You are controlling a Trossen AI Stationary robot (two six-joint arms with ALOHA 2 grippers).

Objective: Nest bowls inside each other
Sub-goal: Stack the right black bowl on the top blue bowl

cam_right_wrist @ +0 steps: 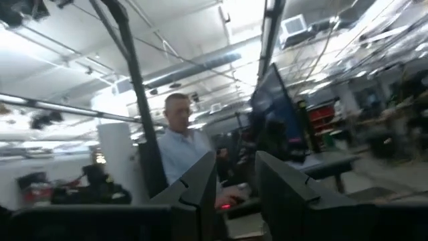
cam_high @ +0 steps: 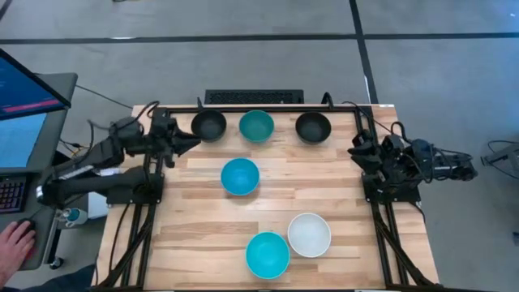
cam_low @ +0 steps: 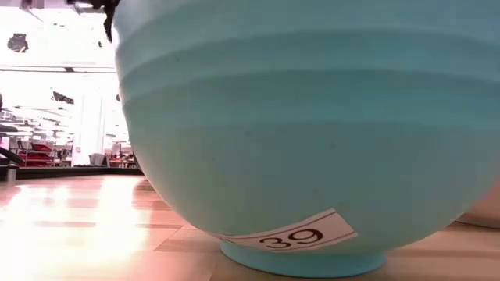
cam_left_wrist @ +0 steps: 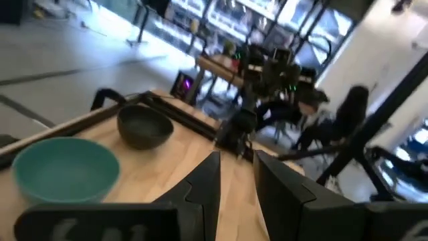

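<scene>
1. Left gripper (cam_high: 190,139): fingers narrowly parted, empty, just beside the left black bowl (cam_high: 209,126).
2. Teal-green bowl (cam_high: 256,126) sits between both black bowls; others lie apart (none nested).
3. Right gripper (cam_high: 354,151): slightly parted, empty.

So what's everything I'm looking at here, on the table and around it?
black bowls: 2, black, far edge of the table, one at the left, one at the right
teal-green bowl: 1, between the black two
cyan-blue bowls: 2, one mid-table, one at the near edge
white bowl: 1, touching the near cyan-blue bowl
table: 1, pale wood
monitor: 1, left of the table
person's hand: 1, lower left, off the table
left hand: dark, open, beside the left black bowl
right hand: dark, open, right table edge
</scene>
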